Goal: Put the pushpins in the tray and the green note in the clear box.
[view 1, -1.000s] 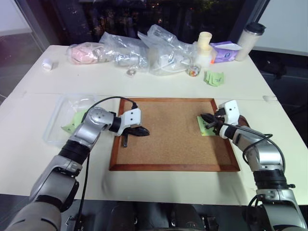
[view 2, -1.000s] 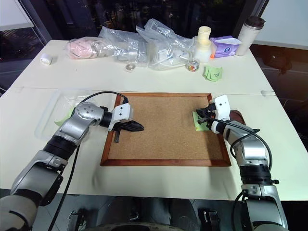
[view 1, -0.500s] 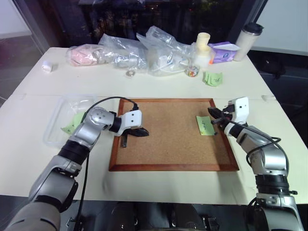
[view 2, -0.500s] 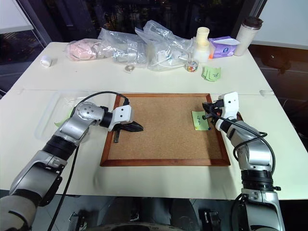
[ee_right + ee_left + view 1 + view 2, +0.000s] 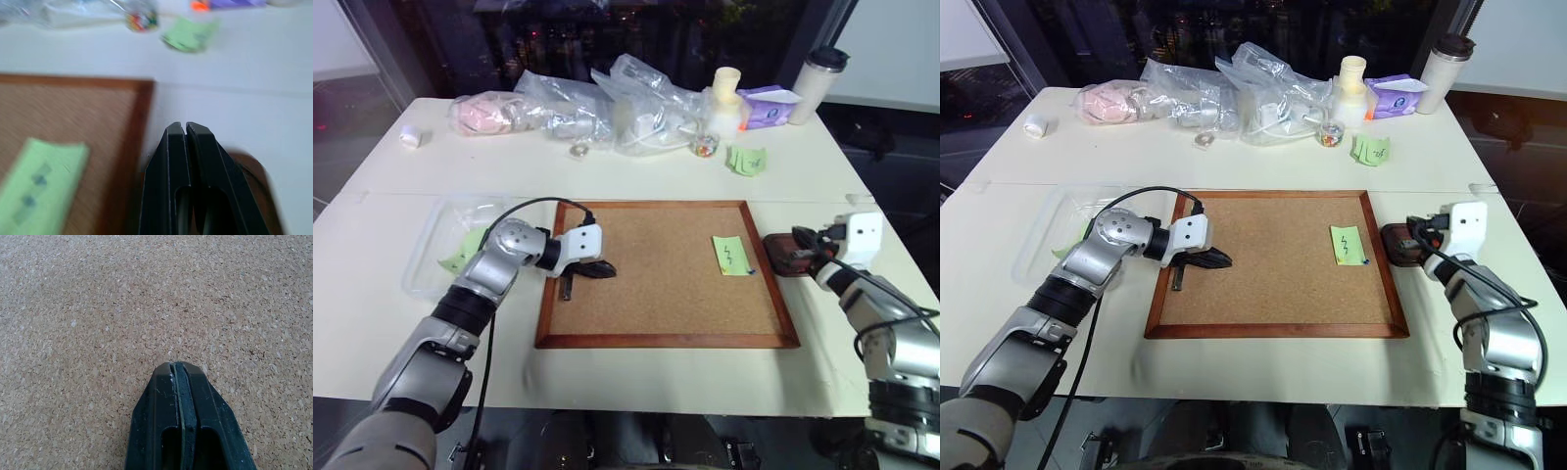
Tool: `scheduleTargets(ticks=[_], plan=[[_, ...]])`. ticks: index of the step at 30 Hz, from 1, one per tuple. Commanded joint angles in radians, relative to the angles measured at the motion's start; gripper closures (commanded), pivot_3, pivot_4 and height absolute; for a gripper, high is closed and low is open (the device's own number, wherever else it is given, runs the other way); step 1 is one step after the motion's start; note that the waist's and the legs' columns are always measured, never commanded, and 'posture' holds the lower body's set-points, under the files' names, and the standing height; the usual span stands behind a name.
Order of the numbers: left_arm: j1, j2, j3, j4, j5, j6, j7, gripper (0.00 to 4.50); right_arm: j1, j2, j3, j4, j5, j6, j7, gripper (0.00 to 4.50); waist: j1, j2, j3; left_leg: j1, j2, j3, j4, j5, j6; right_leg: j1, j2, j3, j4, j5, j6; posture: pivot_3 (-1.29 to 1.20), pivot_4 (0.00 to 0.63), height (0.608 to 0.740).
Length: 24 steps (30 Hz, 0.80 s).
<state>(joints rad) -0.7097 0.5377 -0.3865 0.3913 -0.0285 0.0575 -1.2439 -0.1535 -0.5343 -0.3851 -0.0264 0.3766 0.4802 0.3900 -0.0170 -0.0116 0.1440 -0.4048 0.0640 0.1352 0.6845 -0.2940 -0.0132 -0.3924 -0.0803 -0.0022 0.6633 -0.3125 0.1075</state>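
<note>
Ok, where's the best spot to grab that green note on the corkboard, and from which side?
Probably the upper edge of the green note, coming from above. It lies flat on the corkboard, and a blue pushpin sits at its lower right corner, so the far edge is likeliest to lift. Taking that pin out first would free the slip.

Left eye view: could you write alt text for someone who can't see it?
A green note lies on a corkboard. The right tool, shut, hovers over a brown tray; the left tool, shut, rests on the board.
</note>
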Motion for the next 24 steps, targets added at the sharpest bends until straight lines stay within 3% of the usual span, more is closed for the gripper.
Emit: scheduleTargets(ticks=[1, 6, 9, 16, 24], plan=[[0.021, 0.009, -0.027, 0.071, 0.075, 0.027, 0.028, 4.50, 0.002, -0.012, -0.019, -0.024, 0.005, -0.006, 0.001, 4.47, 0.000, 0.001, 0.000, 0.000, 0.000, 0.000, 0.000, 0.000, 0.000, 0.000, 0.000, 0.000, 0.000, 0.000, 0.000, 0.00, 0.150, 0.735], [0.011, 0.002, -0.026, 0.083, 0.076, 0.021, 0.031, 4.50, 0.001, -0.009, -0.017, 0.041, -0.015, -0.022, -0.008, 4.47, 0.003, 0.001, -0.001, 0.001, 0.000, 0.000, 0.000, -0.002, 0.004, 0.001, 0.000, 0.000, 0.000, 0.000, 0.000, 0.00, 0.150, 0.735], [0.011, 0.001, -0.025, 0.086, 0.077, 0.018, 0.032, 4.50, -0.001, -0.008, -0.017, 0.056, -0.013, -0.032, -0.002, 3.64, 0.003, 0.001, -0.001, 0.001, 0.000, 0.000, 0.000, -0.002, 0.004, 0.001, 0.000, 0.000, 0.000, 0.000, 0.000, 0.00, 0.150, 0.735], [0.012, 0.001, -0.022, 0.087, 0.076, 0.018, 0.035, 4.50, -0.007, -0.006, -0.035, 0.054, 0.001, -0.045, 0.005, 0.02, 0.003, 0.001, -0.001, 0.001, 0.000, -0.001, 0.000, -0.002, 0.004, 0.002, 0.000, 0.000, 0.000, 0.000, 0.000, 0.00, 0.150, 0.735], [0.018, 0.002, -0.021, 0.084, 0.076, 0.017, 0.037, 4.50, 0.001, -0.001, -0.057, 0.012, 0.058, -0.015, 0.020, 0.02, 0.003, 0.001, -0.001, 0.001, 0.000, -0.001, 0.000, -0.002, 0.004, 0.002, 0.000, 0.000, 0.000, 0.000, 0.000, 0.00, 0.150, 0.735]])
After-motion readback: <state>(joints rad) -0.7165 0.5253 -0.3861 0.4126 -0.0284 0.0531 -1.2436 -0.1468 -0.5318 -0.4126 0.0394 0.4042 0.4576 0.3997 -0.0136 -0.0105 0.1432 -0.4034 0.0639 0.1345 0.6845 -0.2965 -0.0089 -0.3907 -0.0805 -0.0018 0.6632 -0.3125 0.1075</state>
